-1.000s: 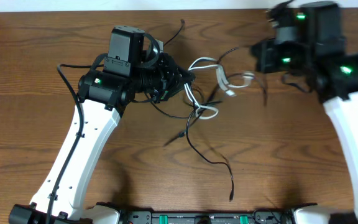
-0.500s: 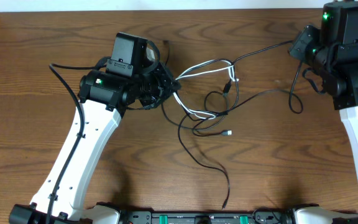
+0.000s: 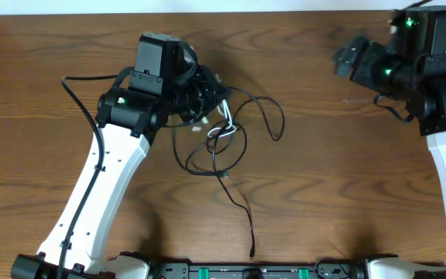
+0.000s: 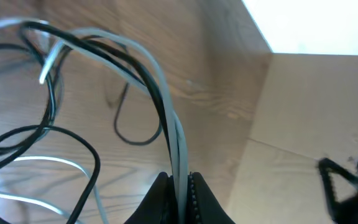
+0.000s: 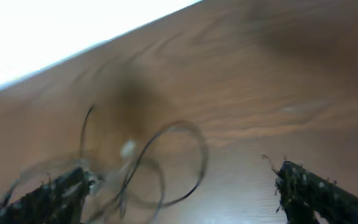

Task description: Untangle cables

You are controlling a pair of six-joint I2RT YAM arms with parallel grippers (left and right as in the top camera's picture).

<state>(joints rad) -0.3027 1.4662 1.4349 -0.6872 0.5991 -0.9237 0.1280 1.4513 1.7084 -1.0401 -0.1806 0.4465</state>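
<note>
Two arms are working over this wooden table (image 3: 347, 178), and only one of them is actually holding anything. The left gripper (image 4: 179, 186) is clamping down tight on the white cable (image 4: 171, 134). Two pale strands are running straight up out of its jaws, with a black cable (image 4: 104, 55) riding across them higher up. From above, the tangle is sitting at about 5 o'clock of that gripper, with black loops lying on the wood and a bit of white showing in the middle. One long black tail (image 3: 251, 232) is trailing off toward 6 o'clock, ending near the table's front edge. The right gripper (image 5: 184, 177) is hanging out at 2 o'clock from the bundle, fingers spread wide, gripping nothing and well apart from every cord. Its own view is coming through pretty blurry.
</note>
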